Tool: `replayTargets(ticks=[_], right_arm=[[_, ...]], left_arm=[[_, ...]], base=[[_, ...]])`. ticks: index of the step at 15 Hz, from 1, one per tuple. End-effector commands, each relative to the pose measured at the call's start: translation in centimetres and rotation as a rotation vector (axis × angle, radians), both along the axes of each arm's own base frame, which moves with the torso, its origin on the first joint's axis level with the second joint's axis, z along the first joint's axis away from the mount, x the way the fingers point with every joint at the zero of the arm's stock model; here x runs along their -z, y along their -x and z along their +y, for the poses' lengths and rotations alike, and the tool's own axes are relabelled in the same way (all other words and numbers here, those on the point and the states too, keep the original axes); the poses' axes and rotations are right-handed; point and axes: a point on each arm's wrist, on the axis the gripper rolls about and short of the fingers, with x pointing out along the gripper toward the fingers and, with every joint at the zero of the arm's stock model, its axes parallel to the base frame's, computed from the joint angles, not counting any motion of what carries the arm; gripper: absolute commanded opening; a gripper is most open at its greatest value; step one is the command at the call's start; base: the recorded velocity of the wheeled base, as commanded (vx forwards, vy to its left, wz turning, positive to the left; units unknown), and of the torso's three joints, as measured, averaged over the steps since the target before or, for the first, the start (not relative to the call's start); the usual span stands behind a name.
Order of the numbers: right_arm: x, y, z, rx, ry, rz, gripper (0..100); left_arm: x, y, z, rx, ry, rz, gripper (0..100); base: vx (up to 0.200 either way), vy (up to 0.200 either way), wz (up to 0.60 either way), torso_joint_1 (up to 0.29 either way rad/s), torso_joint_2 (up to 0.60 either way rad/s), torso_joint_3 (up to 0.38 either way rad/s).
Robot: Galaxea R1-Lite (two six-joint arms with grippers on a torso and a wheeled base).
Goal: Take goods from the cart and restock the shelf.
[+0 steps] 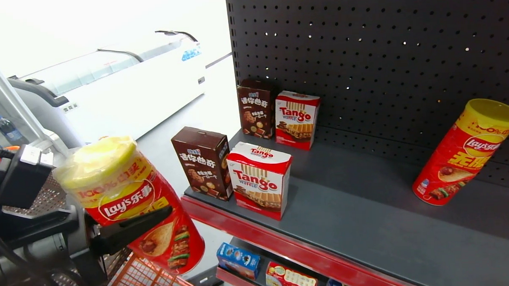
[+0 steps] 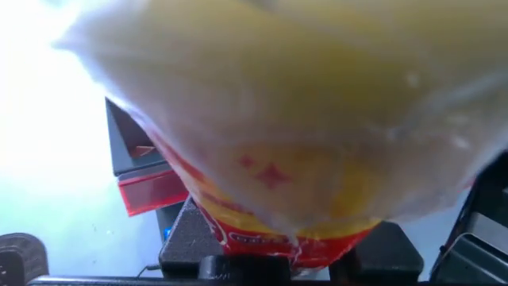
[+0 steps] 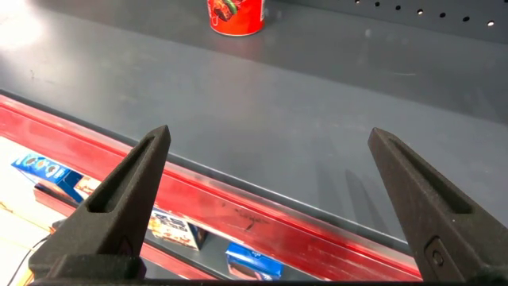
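One chip can gripped in left claw, 8 o'clock, over cart; transfer step. Right claw wide, empty, above shelf. Next: carry toward 3 o'clock, stand beside shelved can.

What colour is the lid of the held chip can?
Yellow; the lid of the can shows best in the head view.

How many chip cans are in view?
2: held can in the left pincer above the cart; shelved can at right on the shelf, by the pegboard. Cart may hide more.
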Motion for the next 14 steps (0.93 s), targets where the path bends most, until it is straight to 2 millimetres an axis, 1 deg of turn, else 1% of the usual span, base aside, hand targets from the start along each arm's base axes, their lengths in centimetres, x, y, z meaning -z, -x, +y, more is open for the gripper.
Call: replayTargets(ticks=[1, 5, 11, 14], right_arm=[[0.0, 0.0, 0.0, 0.0, 0.0, 0.0, 100], [0.0, 0.0, 0.0, 0.0, 0.0, 0.0, 100], [0.0, 0.0, 0.0, 0.0, 0.0, 0.001, 100], [0.0, 0.0, 0.0, 0.0, 0.0, 0.001, 100]], left_arm=[[0.0, 0.4, -0.3, 0.026, -0.001, 0.003, 0], [-0.2, 1.1, -1.7, 0.121, 0.003, -0.009, 0], [-0.3, 1.5, -2.8, 0.196, 0.004, -0.012, 0], [-0.2, 1.6, -2.9, 0.202, 0.002, -0.009, 0]], base=[[0.0, 0.0, 0.0, 0.0, 0.0, 0.0], [0.0, 0.0, 0.0, 0.0, 0.0, 0.0], [0.0, 0.0, 0.0, 0.0, 0.0, 0.0], [0.0, 0.0, -0.6, 0.002, 0.0, 0.002]])
